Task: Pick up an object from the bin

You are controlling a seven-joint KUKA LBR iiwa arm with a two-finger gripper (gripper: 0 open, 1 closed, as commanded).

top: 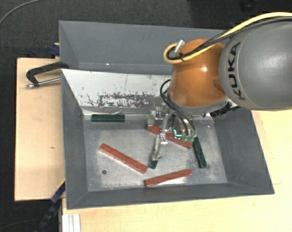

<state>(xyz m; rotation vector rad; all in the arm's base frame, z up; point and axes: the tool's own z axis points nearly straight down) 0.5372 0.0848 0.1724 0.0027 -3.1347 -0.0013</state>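
My gripper (161, 146) hangs low in the grey metal bin (73, 144), right of the floor's middle, under my orange wrist cover (197, 76). I cannot tell whether my hand is open or closed. Beneath me lies a short red-brown flat bar (175, 137), partly covered; being over it, I judge it the likeliest pick. A dark green bar (199, 153) lies just beside it toward the right wall, so room is tight there. A longer red-brown stick (122, 157) slants on the floor's left, its near end close to my gripper, and another red-brown stick (167, 177) lies near the front wall. A second dark green bar (108, 118) rests along the back wall, well apart. Open floor lies front-left; I judge straight up the safest way out
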